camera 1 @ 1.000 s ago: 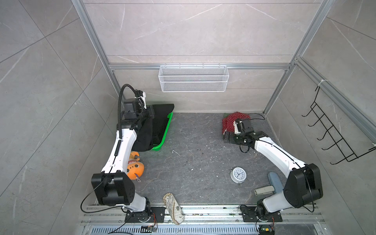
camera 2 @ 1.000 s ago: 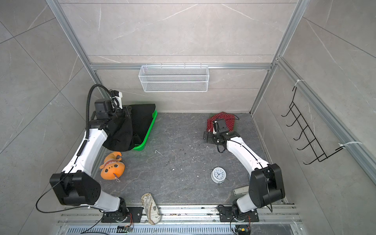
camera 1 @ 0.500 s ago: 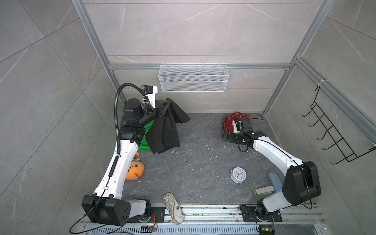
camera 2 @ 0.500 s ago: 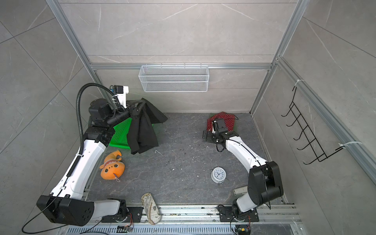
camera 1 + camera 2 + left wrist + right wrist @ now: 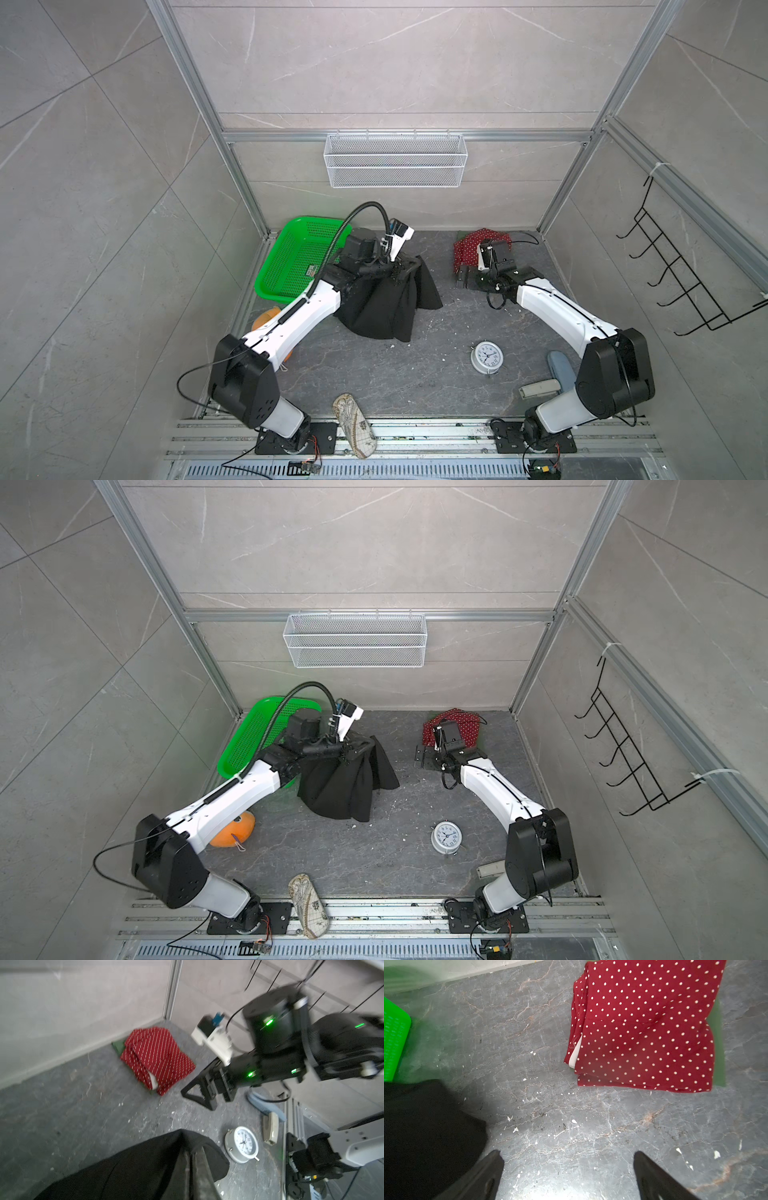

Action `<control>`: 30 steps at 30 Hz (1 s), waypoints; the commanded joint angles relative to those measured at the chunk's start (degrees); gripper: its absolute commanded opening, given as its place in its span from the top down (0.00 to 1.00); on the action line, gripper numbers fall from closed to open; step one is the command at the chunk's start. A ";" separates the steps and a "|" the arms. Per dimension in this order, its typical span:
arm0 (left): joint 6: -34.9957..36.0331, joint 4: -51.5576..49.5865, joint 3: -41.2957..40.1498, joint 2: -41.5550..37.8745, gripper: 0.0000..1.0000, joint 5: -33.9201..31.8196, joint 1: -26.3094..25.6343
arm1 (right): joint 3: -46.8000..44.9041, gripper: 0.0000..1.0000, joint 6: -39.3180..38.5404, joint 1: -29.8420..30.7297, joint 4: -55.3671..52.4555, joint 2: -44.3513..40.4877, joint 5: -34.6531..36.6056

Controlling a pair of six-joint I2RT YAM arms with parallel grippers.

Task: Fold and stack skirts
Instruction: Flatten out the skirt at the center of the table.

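The bright green perforated basket (image 5: pixel 291 266) sits at the back left corner of the dark stone-patterned surface (image 5: pixel 374 374). Its mesh floor is open to view in both top views and carries only a small sticker, while the left arm crosses over its near right edge. Just beside that edge, the left gripper (image 5: pixel 405 268) is clamped on the top of the black skirt (image 5: pixel 382 307). The skirt hangs from the gripper in loose folds, its lower hem spread on the surface towards the middle. In the left wrist view the closed fingers (image 5: pixel 199 1169) pinch the black cloth between them. At the back right corner the red polka-dot skirt (image 5: pixel 643 1028) lies folded into a rough square. It rests on the dark green skirt (image 5: pixel 718 1043), of which only a narrow strip shows along one side. The right gripper (image 5: pixel 569 1157) hovers above bare surface just in front of this pile with its jaws spread wide and nothing between them. A white wire basket (image 5: pixel 395 160) hangs on the back wall above the surface, and the wall shows through its mesh. An orange plush toy (image 5: pixel 232 833) lies near the left edge, partly under the left arm, and a small round clock (image 5: pixel 486 357) sits towards the front right.
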 commanded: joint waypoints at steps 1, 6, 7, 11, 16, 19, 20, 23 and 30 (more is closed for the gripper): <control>2.59 -3.01 1.13 2.33 1.00 -4.51 -1.10 | -1.21 0.00 -1.55 0.35 0.28 -0.74 -1.47; 1.11 -6.68 2.76 5.44 1.00 -9.07 -1.10 | -4.10 0.00 -2.16 0.35 1.30 -3.15 -8.97; 1.02 -7.38 3.05 5.78 1.00 -10.23 -1.06 | -4.57 0.00 -2.02 0.31 1.45 -3.38 -10.75; -0.11 -10.47 4.29 6.87 1.00 -14.88 -1.08 | -6.36 0.04 -1.72 0.79 1.70 -4.15 -15.17; -2.22 -12.62 4.06 7.20 1.00 -18.54 -0.93 | -9.27 0.16 -1.45 2.03 4.43 -4.88 -20.06; -3.81 -13.54 3.89 7.57 1.00 -20.23 -0.76 | -10.80 0.18 -0.51 2.83 6.57 -4.50 -22.59; -4.35 -13.68 3.80 7.74 1.00 -20.37 -0.50 | -11.13 0.18 -0.26 3.22 7.30 -4.21 -23.39; -5.01 -13.65 3.57 7.98 1.00 -20.30 -0.19 | -11.28 0.18 0.54 5.11 8.76 -2.34 -25.08; -5.38 -13.64 2.96 7.76 1.00 -20.55 -0.11 | -10.77 0.18 4.01 8.45 13.86 3.25 -27.13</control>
